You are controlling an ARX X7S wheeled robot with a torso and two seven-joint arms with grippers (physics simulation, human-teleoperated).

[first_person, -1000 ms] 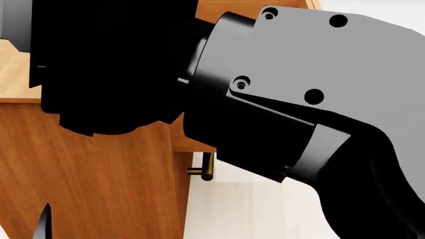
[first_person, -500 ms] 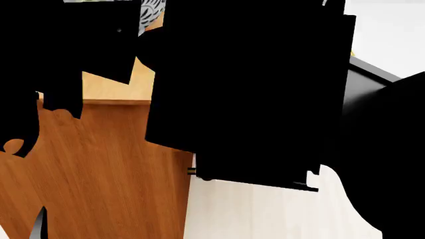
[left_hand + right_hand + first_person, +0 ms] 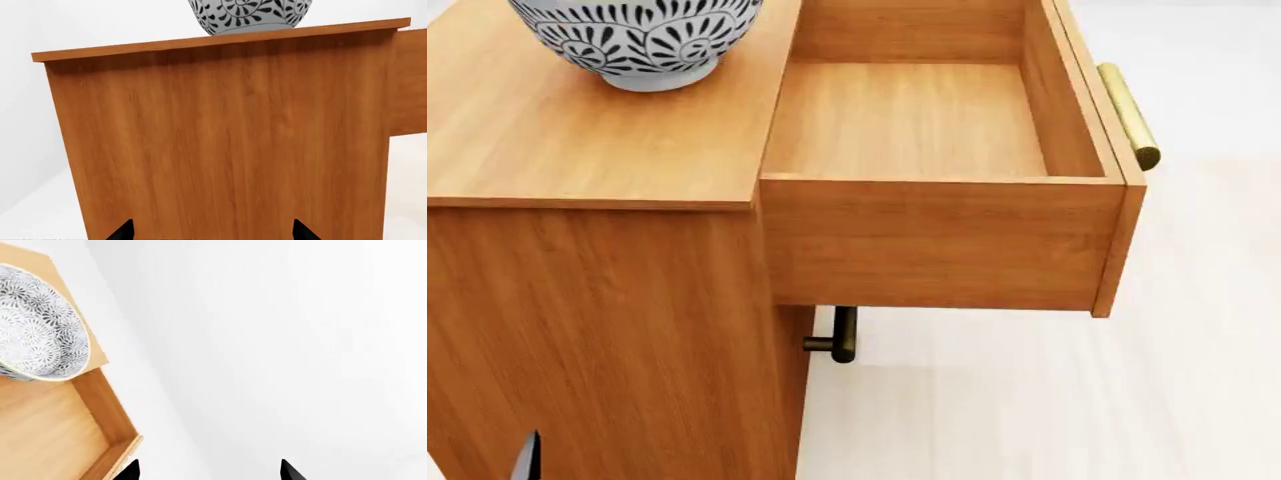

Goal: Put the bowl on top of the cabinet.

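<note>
The white bowl with its dark leaf pattern stands upright on the flat top of the orange-brown cabinet, near the back left of the head view. No gripper touches it. My left gripper is open, low against the cabinet's side panel, and the bowl shows above the top's edge. One dark fingertip of it shows in the head view. My right gripper is open with only white floor between its tips, well away from the bowl.
The cabinet's top drawer is pulled out to the right, with nothing in it, and its brass bar handle runs along its front. A lower brass handle juts out beneath it. Pale floor lies to the right.
The right arm that filled the head view has pulled out of it. The bowl now shows standing free on the cabinet top beside the open drawer.
</note>
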